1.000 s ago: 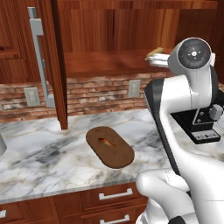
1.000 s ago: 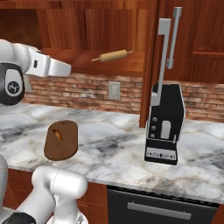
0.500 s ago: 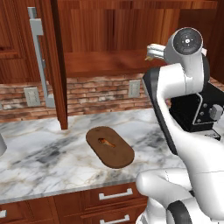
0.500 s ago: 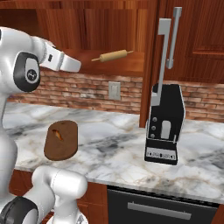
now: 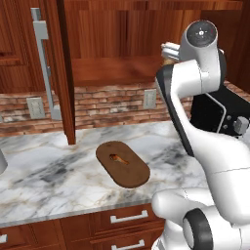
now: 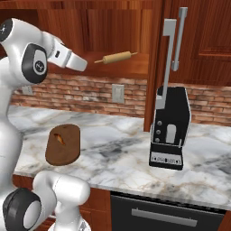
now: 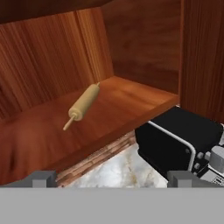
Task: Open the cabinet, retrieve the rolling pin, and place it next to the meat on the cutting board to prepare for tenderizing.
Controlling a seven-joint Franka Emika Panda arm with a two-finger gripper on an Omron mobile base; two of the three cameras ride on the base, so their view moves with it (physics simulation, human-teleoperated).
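Cabinet (image 6: 149, 27) doors stand open. Rolling pin (image 7: 83, 105) lies untouched on its shelf (image 7: 122, 100), the claw (image 7: 111, 177) spread empty short of it. Meat (image 5: 117, 157) waits on the cutting board (image 5: 132, 173); fetching remains.

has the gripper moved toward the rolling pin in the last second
Yes. In the right base view the hand has swung rightward, closer to the rolling pin on the cabinet shelf; not touching yet.

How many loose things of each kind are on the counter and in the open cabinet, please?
Rolling pin, on the cabinet shelf: 1
Cutting board, on the counter: 1
Meat, on the board: 1
Black appliance, on the counter: 1
Grey object, on the counter: 1
Total: 5
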